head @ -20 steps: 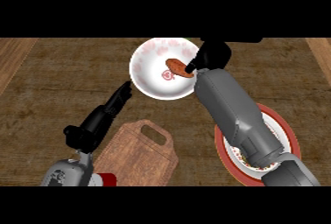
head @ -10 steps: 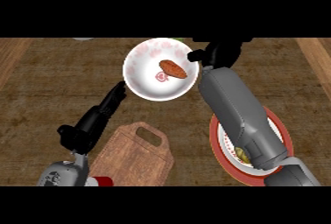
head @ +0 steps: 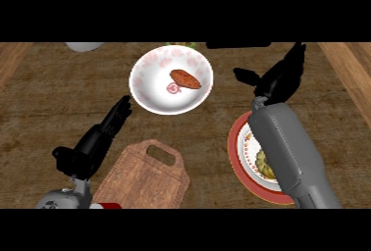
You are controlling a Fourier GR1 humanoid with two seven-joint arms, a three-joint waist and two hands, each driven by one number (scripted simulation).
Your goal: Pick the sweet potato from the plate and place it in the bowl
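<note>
Lumpy orange-brown sweet potato (head: 185,79) sits in glossy round white bowl (head: 153,100) w/ pink pattern, far centre.
Black right hand (head: 279,78) just right of bowl, fingers straight & spread, holding nothing; I'd lift it clear w/o clipping the rim. Left hand (head: 98,139) open too, near left by grained wooden board (head: 145,179).

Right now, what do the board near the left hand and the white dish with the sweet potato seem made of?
The board looks like wood with a matte finish: brown grain streaks run along it. The white dish looks like glazed ceramic, smooth with pink printed marks, though plastic is possible.
</note>
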